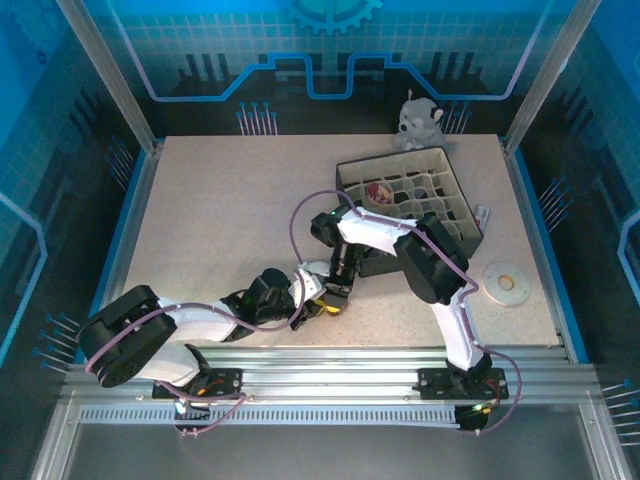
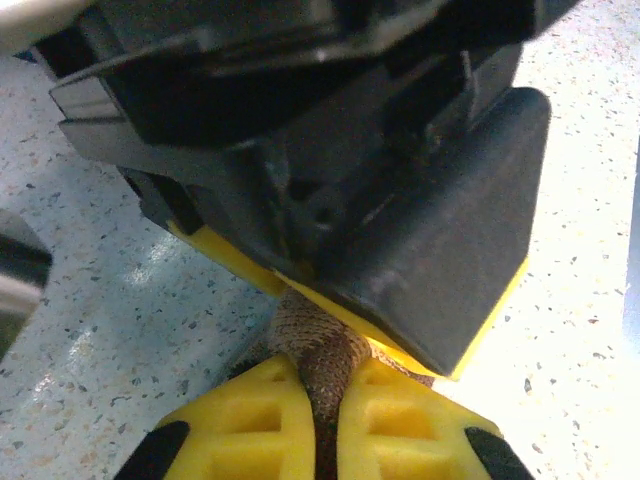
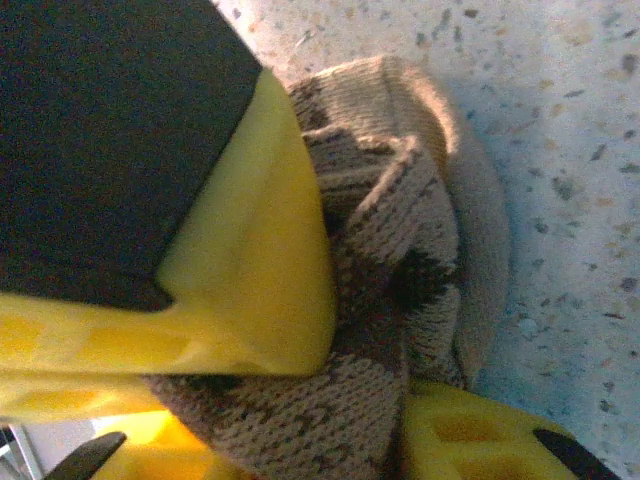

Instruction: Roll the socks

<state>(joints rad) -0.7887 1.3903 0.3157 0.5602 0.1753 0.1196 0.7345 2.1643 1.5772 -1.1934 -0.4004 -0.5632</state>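
Standing at the near edge of the table (image 1: 200, 220), I see both arms reach in to one spot just ahead of their bases, with the argyle sock (image 3: 400, 250) bunched up between them. The left gripper (image 2: 325, 385) is pinched tight on a fold of the brown knit. That looks to me like an anchor, pinning the end of the bundle so the roll can't spring loose.

The right gripper (image 3: 285, 440) meets it head-on from the far side. Its jaws stand part-way apart with the thick of the sock between them, and I can't tell whether they press on it or merely bracket it. My guess is the hold is passing from one claw to the other so the roll can be turned further.

Beyond them sits the divided tray (image 1: 395, 157). One of its back-left cells holds a small reddish bundle (image 1: 378, 190), probably the striped sock, stowed out of the way. A pale disc (image 1: 505, 283) lies to the right of the tray. Farthest back, the grey plush toy (image 1: 418, 118) sits by the wall, no part of this.
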